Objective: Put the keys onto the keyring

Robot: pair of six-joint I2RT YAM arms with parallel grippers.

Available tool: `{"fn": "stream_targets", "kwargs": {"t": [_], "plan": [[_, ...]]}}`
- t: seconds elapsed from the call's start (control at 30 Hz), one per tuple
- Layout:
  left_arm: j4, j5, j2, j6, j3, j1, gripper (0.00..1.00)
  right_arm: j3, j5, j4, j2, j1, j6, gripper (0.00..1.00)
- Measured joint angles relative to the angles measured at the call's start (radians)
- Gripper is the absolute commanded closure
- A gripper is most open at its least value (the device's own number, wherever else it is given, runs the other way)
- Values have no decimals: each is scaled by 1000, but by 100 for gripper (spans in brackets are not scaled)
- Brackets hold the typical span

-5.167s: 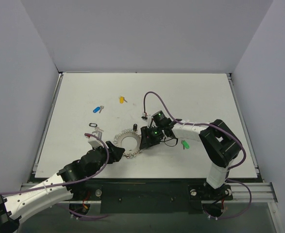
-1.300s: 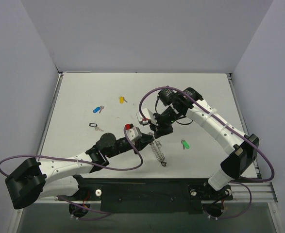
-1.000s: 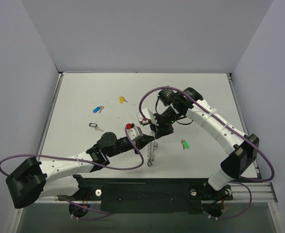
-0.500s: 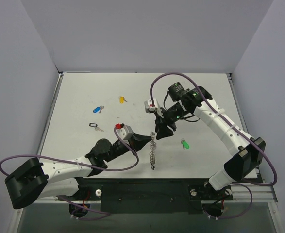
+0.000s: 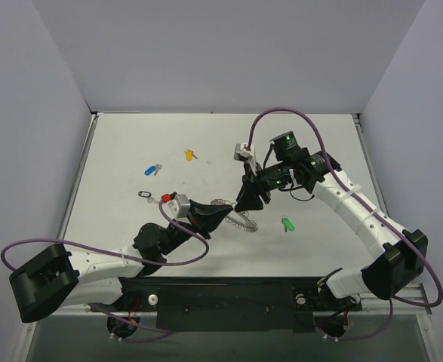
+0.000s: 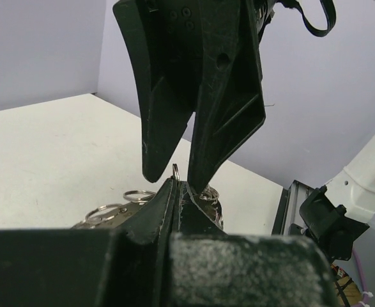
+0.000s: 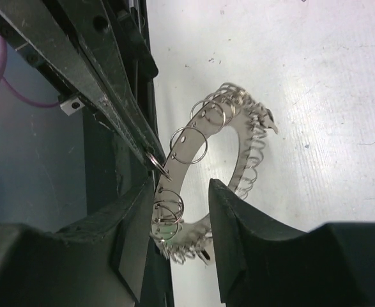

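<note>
The keyring (image 5: 244,220), a flat silvery hoop edged with wire loops, hangs tilted above the table. My left gripper (image 5: 223,212) is shut on one of its small loops (image 6: 176,171). My right gripper (image 5: 250,199) is open and comes down from above, with a finger on each side of the hoop's rim (image 7: 193,137). In the right wrist view the right gripper (image 7: 182,188) straddles the band and does not pinch it. The green key (image 5: 287,224) lies right of both grippers. The black key (image 5: 146,195), blue key (image 5: 153,170) and yellow key (image 5: 189,154) lie on the left half of the table.
The white table (image 5: 130,136) is walled at the back and both sides. A metal rail (image 5: 281,290) runs along the near edge by the arm bases. A purple cable (image 5: 281,111) arcs over the right arm, and another (image 5: 198,253) loops under the left wrist.
The right gripper is part open as before and shifted up and right, then settled over the hoop. The right gripper lifted the keyring, which went from hanging edge-on to tilted.
</note>
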Motion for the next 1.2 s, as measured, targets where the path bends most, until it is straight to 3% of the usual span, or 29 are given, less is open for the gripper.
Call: {"fn": "stream_targets", "kwargs": {"t": [0.4, 0.53, 0.87, 1.2], "plan": [[10, -3, 8, -26, 0, -6, 100, 2, -64, 51, 0, 0, 53, 81], [11, -2, 8, -30, 0, -6, 100, 2, -100, 36, 0, 2, 21, 90], [17, 2, 6, -43, -14, -11, 100, 13, -130, -40, 15, 2, -92, 79], [18, 18, 0, -66, -16, -11, 100, 43, -153, -155, 27, 9, -261, 76]]}}
